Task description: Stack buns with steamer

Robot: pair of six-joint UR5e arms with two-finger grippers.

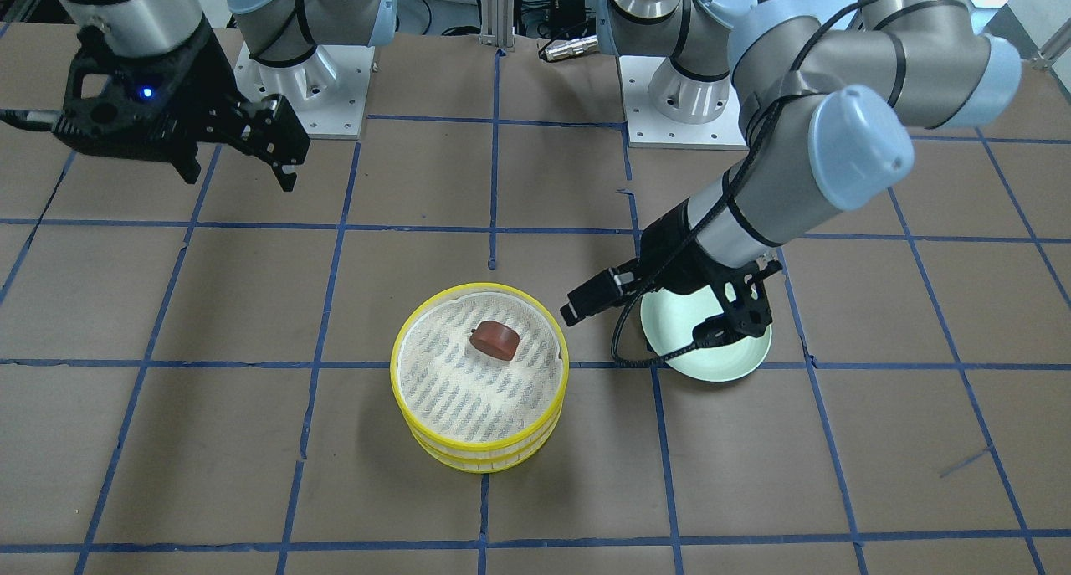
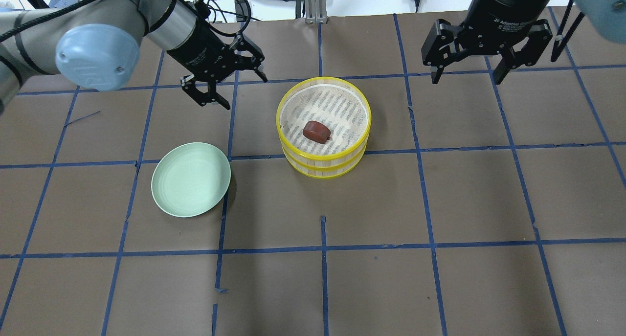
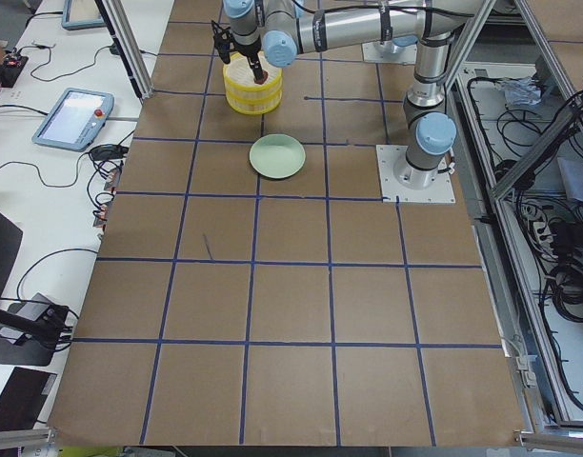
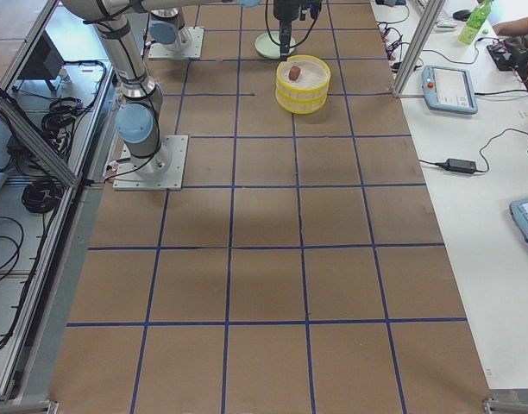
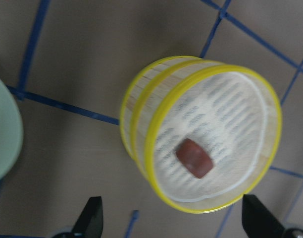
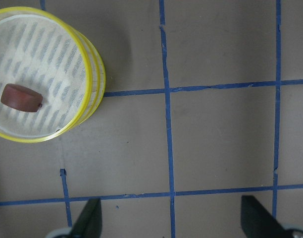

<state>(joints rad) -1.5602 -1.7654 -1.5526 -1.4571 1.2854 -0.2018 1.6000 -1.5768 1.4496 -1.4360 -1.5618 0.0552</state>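
Matt brown paper table, smooth reddish-brown bun, steamer — yellow plastic rims, matt green plate

You see one small, rounded reddish-brown bun lying near the middle of the pale slatted floor of the steamer. That round, yellow-banded, open-topped steamer stands upright on the surface.

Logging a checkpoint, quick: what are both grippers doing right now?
Left gripper: open, holding nothing.
Right gripper: open, holding nothing.
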